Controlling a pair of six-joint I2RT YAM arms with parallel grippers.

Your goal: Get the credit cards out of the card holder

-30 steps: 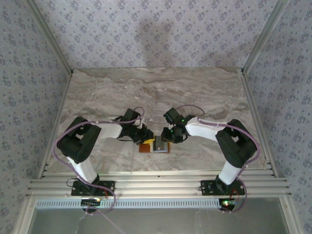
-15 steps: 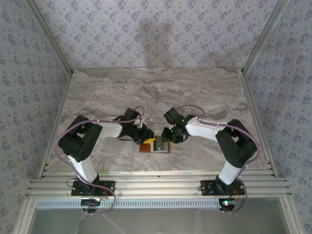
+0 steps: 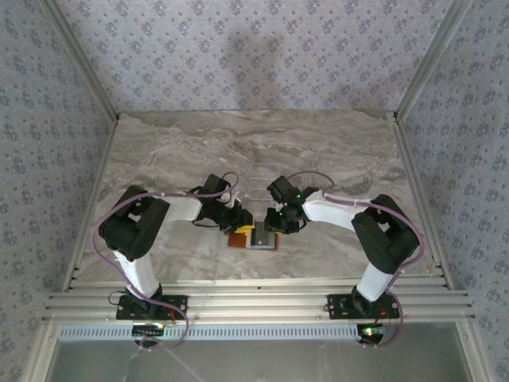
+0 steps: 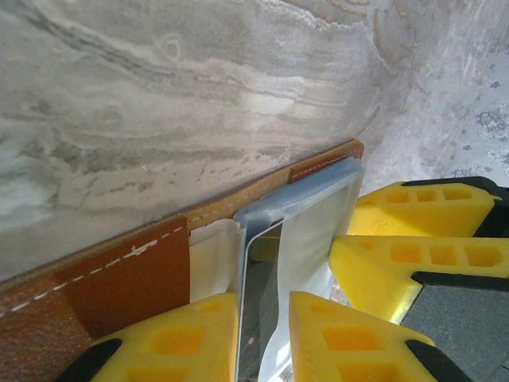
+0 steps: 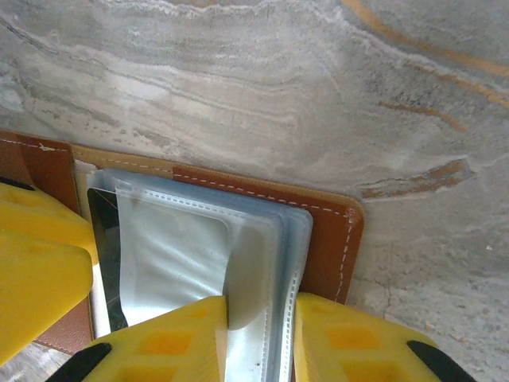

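In the overhead view your left gripper sits just left of centre, low in the frame, over the open card holder. The holder lies on the marble table near its bottom edge. In the left wrist camera the two yellow fingers stand only a narrow slot apart, part open around one leaf of the plastic sleeves with the black card inside it. Your right gripper meets it from the right. In its own camera its fingers pinch the thick stack of sleeves at bottom centre, pressed against both sides.

The card holder is spread flat, with orange-brown leather and white stitching framing the sleeves at left, top and right. The sleeves are cloudy and overlap one another. The black card shows as a dark strip along their left edge, inside its pocket.

You cannot tell whether the pale strip beside the black card is a second card or lining. The fingers cover the lower part of the holder in both wrist views, and in the overhead view the grippers hide only its upper corners.
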